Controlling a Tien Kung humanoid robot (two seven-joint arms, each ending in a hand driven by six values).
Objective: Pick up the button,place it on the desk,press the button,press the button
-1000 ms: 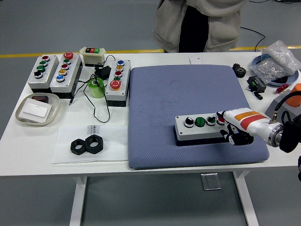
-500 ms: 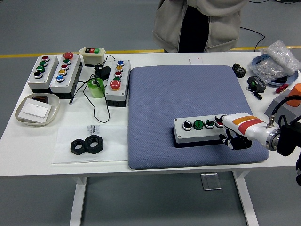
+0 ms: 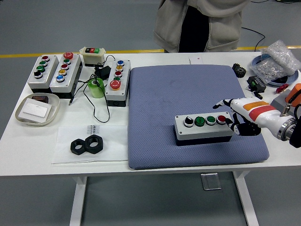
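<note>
The grey four-button control box (image 3: 203, 128) sits flat on the blue mat (image 3: 188, 94), toward the mat's near right part, with its black selector knob, two green buttons and a red button (image 3: 221, 119) in a row along the top. Half a second ago the right hand (image 3: 235, 117) lay over the box's right end, its white fingertips on or just above the red button; now it has lifted and drawn back to the right, so the red button shows whole and the hand hovers just beside the box's right end, apart from it. Its fingers are loosely spread and grasp nothing, one pointing left toward the buttons, though the dark lower fingers are hard to make out against the mat. The box has shifted slightly on the mat between frames. That reads as one press on the red button finished and the hand backing off, so the placing step looks done and a second press is probably what remains. Left of the mat, the other button boxes (image 3: 61, 70) stand untouched, and a person (image 3: 200, 23) stands behind the mat's far edge.
</note>
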